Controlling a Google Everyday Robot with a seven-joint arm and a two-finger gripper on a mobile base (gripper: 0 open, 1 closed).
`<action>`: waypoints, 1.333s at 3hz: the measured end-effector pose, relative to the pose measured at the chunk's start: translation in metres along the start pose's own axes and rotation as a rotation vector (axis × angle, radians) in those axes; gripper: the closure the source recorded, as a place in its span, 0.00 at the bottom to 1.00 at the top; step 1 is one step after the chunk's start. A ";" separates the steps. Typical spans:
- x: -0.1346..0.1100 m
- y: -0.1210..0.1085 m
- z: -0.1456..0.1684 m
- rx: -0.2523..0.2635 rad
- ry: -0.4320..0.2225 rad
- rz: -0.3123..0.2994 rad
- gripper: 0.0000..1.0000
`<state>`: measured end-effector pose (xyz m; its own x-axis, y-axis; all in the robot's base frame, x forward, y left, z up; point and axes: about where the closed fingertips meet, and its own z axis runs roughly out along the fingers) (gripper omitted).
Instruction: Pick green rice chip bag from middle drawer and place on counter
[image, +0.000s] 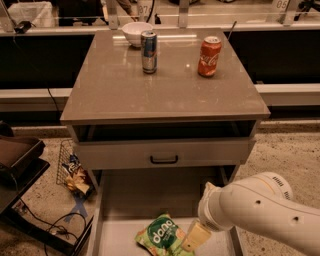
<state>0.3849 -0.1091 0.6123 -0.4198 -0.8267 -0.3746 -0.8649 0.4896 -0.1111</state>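
Note:
The green rice chip bag (160, 236) lies on the floor of the open middle drawer (120, 237), near the bottom edge of the camera view. My white arm reaches in from the lower right. My gripper (194, 237) hangs just right of the bag, one pale finger (196, 236) touching or close to the bag's right edge. The counter (120, 85) is the grey-brown top above the drawer.
On the counter stand a silver-blue can (148, 51), a red cola can (209, 49) and a white bowl (136, 33) at the back. A closed drawer front with a black handle (164, 160) sits above the open drawer. A yellow-and-blue wrapper (76, 176) lies in a wire basket at left.

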 end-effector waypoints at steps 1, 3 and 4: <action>0.052 -0.017 0.027 0.031 0.084 0.072 0.00; 0.086 -0.035 0.046 0.078 0.116 0.244 0.00; 0.078 -0.023 0.060 0.034 0.118 0.228 0.00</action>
<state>0.3889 -0.1679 0.5305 -0.6341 -0.7193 -0.2839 -0.7350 0.6747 -0.0676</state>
